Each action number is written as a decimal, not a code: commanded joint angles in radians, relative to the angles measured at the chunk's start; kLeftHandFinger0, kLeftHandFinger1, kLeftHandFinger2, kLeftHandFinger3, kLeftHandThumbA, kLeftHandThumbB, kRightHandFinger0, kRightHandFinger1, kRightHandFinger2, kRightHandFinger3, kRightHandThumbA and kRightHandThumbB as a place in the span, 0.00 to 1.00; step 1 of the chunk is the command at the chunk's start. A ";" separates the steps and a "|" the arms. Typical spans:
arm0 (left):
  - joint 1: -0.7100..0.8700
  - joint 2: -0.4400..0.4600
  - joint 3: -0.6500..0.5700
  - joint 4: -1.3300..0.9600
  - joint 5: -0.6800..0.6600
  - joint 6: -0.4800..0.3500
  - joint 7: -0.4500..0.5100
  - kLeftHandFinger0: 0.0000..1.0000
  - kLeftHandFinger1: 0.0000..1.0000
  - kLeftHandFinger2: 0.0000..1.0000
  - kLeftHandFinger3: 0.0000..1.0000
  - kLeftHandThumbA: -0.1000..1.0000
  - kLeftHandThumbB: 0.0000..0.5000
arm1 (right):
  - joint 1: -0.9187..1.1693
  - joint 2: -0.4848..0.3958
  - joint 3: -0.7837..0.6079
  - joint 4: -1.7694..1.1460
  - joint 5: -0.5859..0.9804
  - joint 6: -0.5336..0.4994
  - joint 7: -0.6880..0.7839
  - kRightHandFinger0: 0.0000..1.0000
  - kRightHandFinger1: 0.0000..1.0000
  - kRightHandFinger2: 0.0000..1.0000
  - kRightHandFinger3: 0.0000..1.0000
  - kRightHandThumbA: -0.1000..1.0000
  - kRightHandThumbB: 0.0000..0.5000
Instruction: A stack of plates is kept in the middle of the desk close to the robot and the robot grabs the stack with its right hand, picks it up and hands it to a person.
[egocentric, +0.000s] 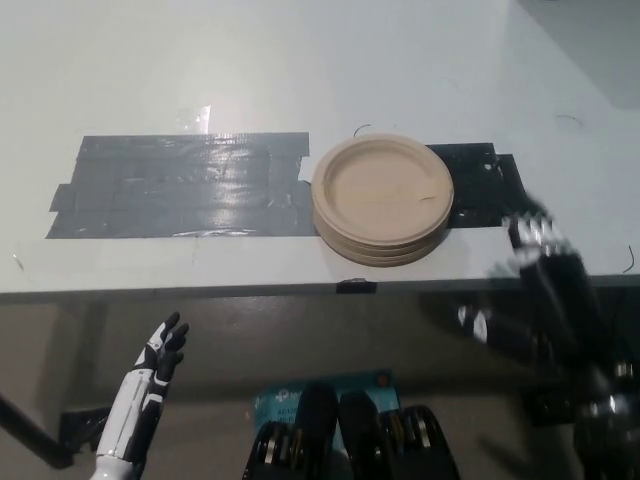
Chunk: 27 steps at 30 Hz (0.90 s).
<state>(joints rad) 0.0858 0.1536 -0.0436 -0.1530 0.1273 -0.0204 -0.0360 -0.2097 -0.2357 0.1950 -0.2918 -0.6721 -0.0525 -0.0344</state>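
Left hand: the white left hand (160, 352) rests low at the lower left, below the desk edge, holding nothing, fingers loosely apart
Desk: white desk (300, 60) with a wide patch of grey tape (180, 185) left of centre
Stack of plates: the stack of plates (382, 198) sits flat near the front edge, just right of the tape, untouched
Look of stack: tan, round, shallow-rimmed, seemingly paper, lower plates slightly offset
Right hand: the black right hand (535, 265) is blurred beside the stack, apart from it, fingers spread and empty
Progress: nothing grasped; grab, lift and handover all remain; no person in view
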 joint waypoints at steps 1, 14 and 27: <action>-0.002 0.011 0.004 -0.026 -0.002 -0.024 -0.010 1.00 1.00 1.00 1.00 1.00 0.22 | -0.098 -0.027 -0.009 0.050 -0.057 0.024 0.034 1.00 1.00 1.00 1.00 0.91 0.68; -0.015 0.014 0.004 -0.023 -0.006 -0.023 -0.014 1.00 1.00 1.00 1.00 1.00 0.16 | -0.244 -0.077 0.067 0.313 -0.090 -0.019 0.037 1.00 1.00 1.00 1.00 0.96 0.73; -0.023 0.019 0.007 -0.022 -0.008 -0.018 -0.017 1.00 1.00 1.00 1.00 1.00 0.13 | -0.288 -0.103 0.124 0.392 -0.139 -0.031 0.024 1.00 1.00 1.00 1.00 1.00 0.78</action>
<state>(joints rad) 0.0752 0.1554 -0.0429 -0.1530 0.1262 -0.0205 -0.0362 -0.4359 -0.3163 0.3085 0.0952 -0.7811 -0.0451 -0.0045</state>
